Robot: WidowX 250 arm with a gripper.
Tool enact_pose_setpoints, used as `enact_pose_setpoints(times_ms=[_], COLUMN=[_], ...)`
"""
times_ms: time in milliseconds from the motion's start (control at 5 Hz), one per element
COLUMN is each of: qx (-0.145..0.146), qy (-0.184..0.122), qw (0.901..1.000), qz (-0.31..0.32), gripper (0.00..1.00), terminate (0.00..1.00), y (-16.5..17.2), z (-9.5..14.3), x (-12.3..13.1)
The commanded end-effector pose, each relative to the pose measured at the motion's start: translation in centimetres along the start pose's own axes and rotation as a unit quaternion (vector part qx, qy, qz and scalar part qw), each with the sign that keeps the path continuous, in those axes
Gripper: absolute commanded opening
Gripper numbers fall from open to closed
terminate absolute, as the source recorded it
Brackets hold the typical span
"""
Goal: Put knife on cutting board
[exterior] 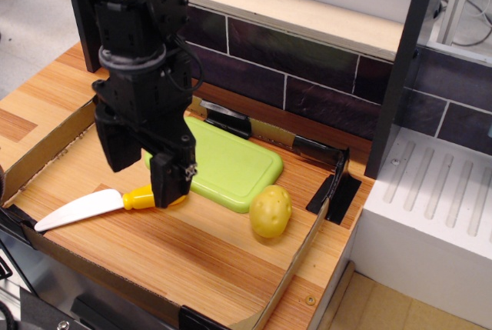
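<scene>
The knife (92, 205) lies flat on the wooden floor of the tray at the front left, white blade pointing left, yellow handle toward the right. The light-green cutting board (231, 162) lies flat just behind and to the right of the handle. My black gripper (142, 167) hangs open above the knife's handle end. One finger is at the left, the other (167, 180) stands in front of the yellow handle and hides its tip. The gripper holds nothing.
A yellow potato-like toy (270, 211) sits by the board's front right corner. Low cardboard walls (296, 249) ring the tray. A dark tiled wall runs behind. A white ribbed unit (430, 207) and a dark post stand at the right.
</scene>
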State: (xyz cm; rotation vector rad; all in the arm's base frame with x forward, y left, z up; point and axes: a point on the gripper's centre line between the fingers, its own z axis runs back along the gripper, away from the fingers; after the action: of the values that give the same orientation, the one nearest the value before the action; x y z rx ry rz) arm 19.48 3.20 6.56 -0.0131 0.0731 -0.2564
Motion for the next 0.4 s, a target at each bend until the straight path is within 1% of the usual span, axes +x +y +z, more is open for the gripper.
enact_pose_setpoints(times_ms=[0,200], qx=[-0.004,-0.005], qy=[-0.012,-0.031], qw=[0.9984,0.9961], qz=[-0.056,-0.083], gripper=[1.00,1.00], terminate=[0.00,0.00], y=[3.2,3.4], z=[-0.9,-2.5], x=[1.3,1.1])
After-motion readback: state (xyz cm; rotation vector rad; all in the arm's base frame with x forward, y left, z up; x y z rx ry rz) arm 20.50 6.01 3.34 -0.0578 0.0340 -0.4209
